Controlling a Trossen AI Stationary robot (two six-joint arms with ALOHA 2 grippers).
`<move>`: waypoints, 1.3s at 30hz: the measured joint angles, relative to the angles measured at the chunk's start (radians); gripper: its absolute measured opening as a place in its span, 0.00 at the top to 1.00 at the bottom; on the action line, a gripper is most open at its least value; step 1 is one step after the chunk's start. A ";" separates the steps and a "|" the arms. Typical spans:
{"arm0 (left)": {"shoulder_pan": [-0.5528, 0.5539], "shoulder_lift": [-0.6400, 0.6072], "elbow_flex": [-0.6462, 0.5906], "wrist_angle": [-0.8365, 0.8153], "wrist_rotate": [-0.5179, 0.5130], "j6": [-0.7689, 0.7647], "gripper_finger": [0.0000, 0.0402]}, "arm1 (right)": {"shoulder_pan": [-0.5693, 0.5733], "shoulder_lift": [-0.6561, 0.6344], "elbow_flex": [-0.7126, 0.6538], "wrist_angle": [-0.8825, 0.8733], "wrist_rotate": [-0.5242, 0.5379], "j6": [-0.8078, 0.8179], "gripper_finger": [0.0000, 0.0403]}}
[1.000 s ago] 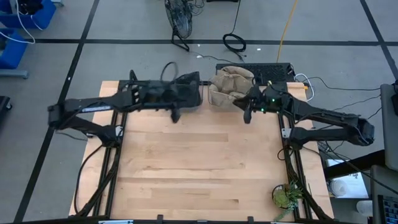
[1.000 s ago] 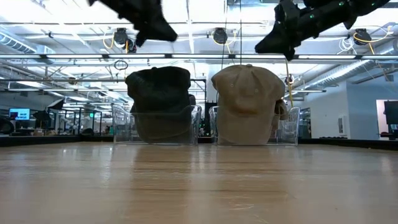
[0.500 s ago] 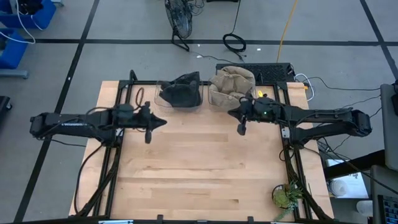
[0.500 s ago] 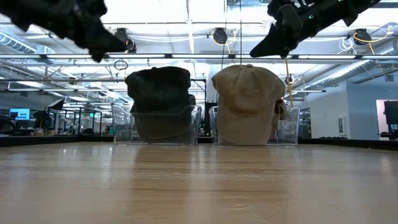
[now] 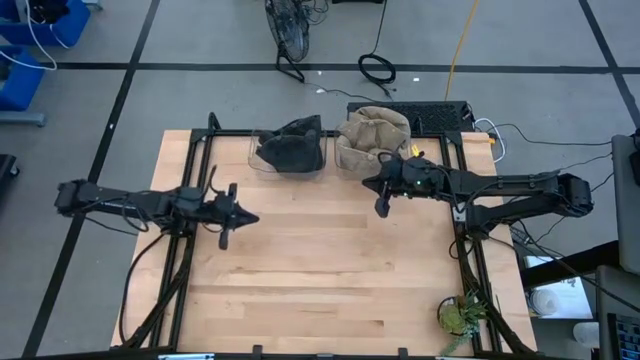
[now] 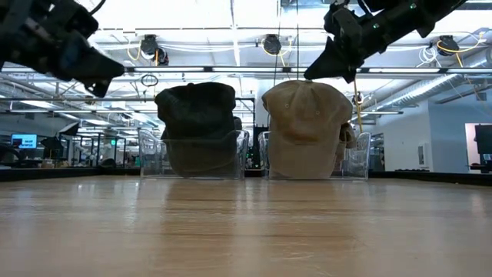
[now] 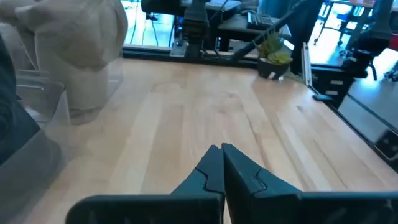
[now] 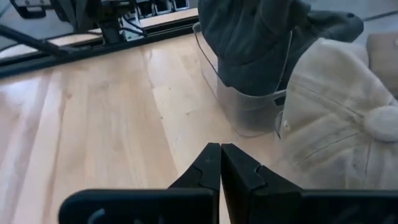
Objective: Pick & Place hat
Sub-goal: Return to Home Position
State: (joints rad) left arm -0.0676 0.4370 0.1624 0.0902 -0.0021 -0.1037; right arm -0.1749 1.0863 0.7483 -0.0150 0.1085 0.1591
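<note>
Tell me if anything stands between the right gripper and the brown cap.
Nothing visible does. The right gripper, shut and empty, hangs above the table just in front of the brown cap, which sits in the right transparent bin. The left gripper hangs apart.

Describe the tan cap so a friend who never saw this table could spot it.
Start at the wooden table and look to its far edge, where two clear bins stand side by side. The tan cap sits in the right bin; its neighbour, in the left bin, is a black cap.
</note>
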 joint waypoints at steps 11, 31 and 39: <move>0.070 -0.217 -0.006 -0.187 0.077 0.155 1.00 | 0.000 0.000 0.000 0.127 -0.003 0.041 1.00; 0.144 -0.368 -0.150 -0.047 0.186 0.045 0.99 | 0.003 0.000 -0.034 0.168 -0.005 0.083 1.00; 0.138 -0.352 -0.150 -0.037 0.187 0.020 0.92 | 0.000 -0.032 -0.088 0.179 -0.004 0.046 1.00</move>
State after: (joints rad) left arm 0.0700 0.0849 0.0120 0.0531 0.1844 -0.0841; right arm -0.1754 1.0538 0.6598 0.1636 0.1041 0.2055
